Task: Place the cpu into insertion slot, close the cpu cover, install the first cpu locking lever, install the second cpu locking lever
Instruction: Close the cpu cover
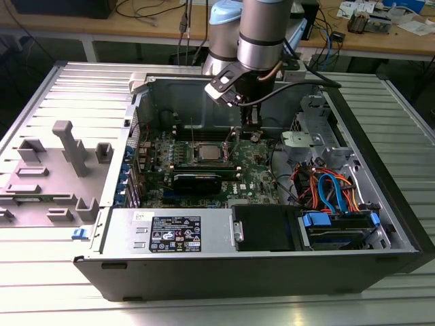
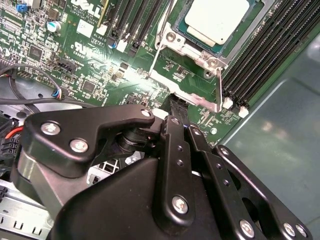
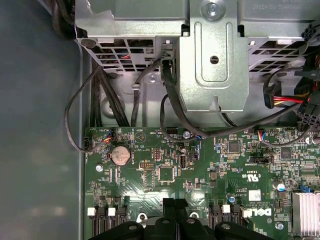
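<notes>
An open computer case [image 1: 204, 92] is laid on its side on the ribbed metal bench [image 1: 61, 299], and the green motherboard [image 1: 262, 173] is seen flat on its floor. The cpu [image 2: 217, 20] is seated in the insertion slot [image 2: 244, 40] near the middle of the motherboard, between two banks of long black memory slots [image 2: 270, 50]. It is laid flat with its dull silver top turned toward the case's open side, and, being square, it is given no long axis of its own (its edges are lined up with the memory slots). The cpu cover [image 2: 192, 50] is swung open, so that the chip's top is left uncovered. One wire lever [image 2: 157, 50] is seen lying along one side of the socket, parallel to the nearer slots. A second wire lever [image 2: 218, 87] is set at an angle to the slots beside it, and whether either is latched cannot be told. The gripper [image 2: 176, 102] is held at the socket's edge that faces the drive cage [image 3: 215, 75], its tips at or very close to the cover's metal lip; contact cannot be confirmed. The fingers [image 3: 168, 207] are drawn together into a narrow pair, and nothing is seen clamped between them.
</notes>
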### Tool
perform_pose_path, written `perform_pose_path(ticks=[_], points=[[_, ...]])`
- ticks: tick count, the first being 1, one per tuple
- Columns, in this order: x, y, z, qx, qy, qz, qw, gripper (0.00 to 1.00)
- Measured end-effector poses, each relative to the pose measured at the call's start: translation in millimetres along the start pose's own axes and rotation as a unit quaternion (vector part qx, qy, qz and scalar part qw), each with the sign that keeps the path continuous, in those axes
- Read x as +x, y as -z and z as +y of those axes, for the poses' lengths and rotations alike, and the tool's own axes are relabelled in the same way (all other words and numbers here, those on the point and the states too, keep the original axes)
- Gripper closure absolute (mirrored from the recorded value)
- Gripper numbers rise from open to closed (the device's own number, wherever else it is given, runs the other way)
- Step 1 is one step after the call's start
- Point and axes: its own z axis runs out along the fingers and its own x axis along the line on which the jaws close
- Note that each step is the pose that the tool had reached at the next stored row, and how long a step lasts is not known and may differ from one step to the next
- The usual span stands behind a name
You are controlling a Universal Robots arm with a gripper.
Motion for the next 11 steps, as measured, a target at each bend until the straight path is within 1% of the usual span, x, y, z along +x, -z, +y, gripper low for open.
perform_pose_path(ticks=[11], points=[[0.0,0.1,-3.3,0.0,0.0,0.0,1.0,0.89]])
